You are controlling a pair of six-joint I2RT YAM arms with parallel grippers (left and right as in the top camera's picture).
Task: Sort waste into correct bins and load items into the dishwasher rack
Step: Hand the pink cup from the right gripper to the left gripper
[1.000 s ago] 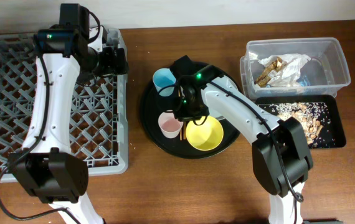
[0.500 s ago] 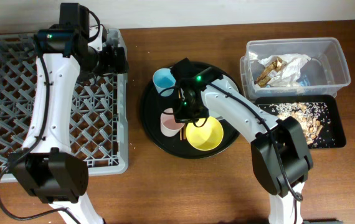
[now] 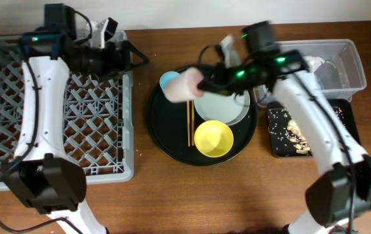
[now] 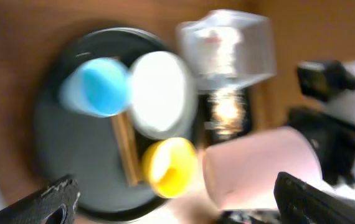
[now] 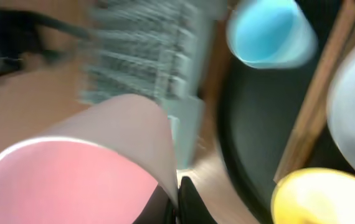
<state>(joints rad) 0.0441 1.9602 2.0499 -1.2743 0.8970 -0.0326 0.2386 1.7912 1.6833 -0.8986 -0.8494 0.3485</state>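
Count at this frame: I log two cups, one light blue cup (image 3: 168, 81) at ten o'clock on the rim of the single round black tray (image 3: 163, 136) and one pink cup (image 3: 184, 88) over its eleven o'clock edge. Within that tray I count one yellow bowl (image 3: 213, 138) at five o'clock, one pale plate (image 3: 223, 107) at two o'clock, and one pair of chopsticks (image 3: 190, 123), two sticks side by side, toward eight o'clock. Two bins sit at three o'clock on the table, one clear tub (image 3: 345, 62) and one black rectangular tray (image 3: 275, 148), with one grey rack (image 3: 94, 123) at nine o'clock.
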